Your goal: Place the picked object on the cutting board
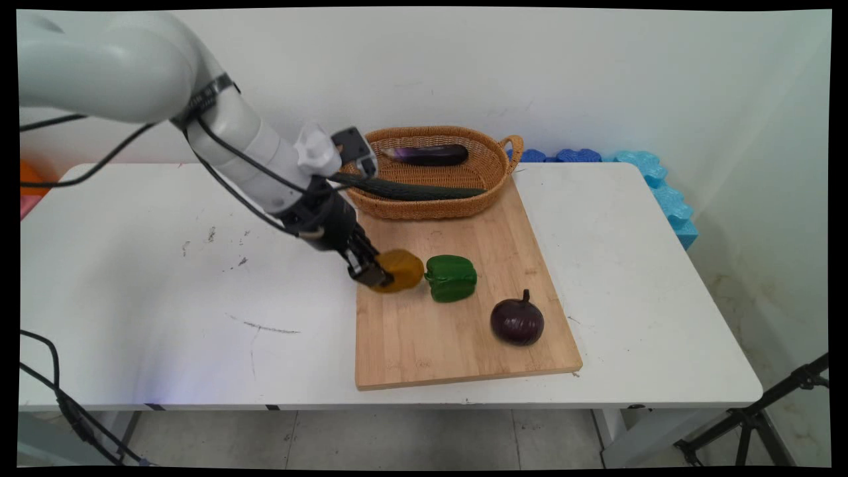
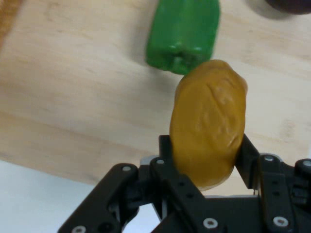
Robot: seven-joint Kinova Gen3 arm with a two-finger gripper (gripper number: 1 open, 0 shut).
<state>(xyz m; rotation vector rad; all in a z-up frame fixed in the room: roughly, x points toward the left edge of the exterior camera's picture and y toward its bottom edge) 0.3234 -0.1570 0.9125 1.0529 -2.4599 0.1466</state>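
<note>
My gripper (image 1: 372, 273) (image 2: 204, 155) is shut on a yellow-brown potato (image 1: 399, 269) (image 2: 209, 128), held just above the left part of the wooden cutting board (image 1: 424, 338) (image 2: 73, 97). A green bell pepper (image 1: 451, 278) (image 2: 183, 33) lies on the board right beside the potato. Further right on the board sits a round purple onion (image 1: 517, 320), seen only as a dark edge (image 2: 291, 5) in the hand view.
A wicker basket (image 1: 493, 173) stands at the board's far end, holding a purple eggplant (image 1: 427, 155) and a long dark cucumber (image 1: 411, 191). Blue foam pieces (image 1: 652, 175) line the wall at the back right. The white table (image 1: 165, 298) stretches out to the left.
</note>
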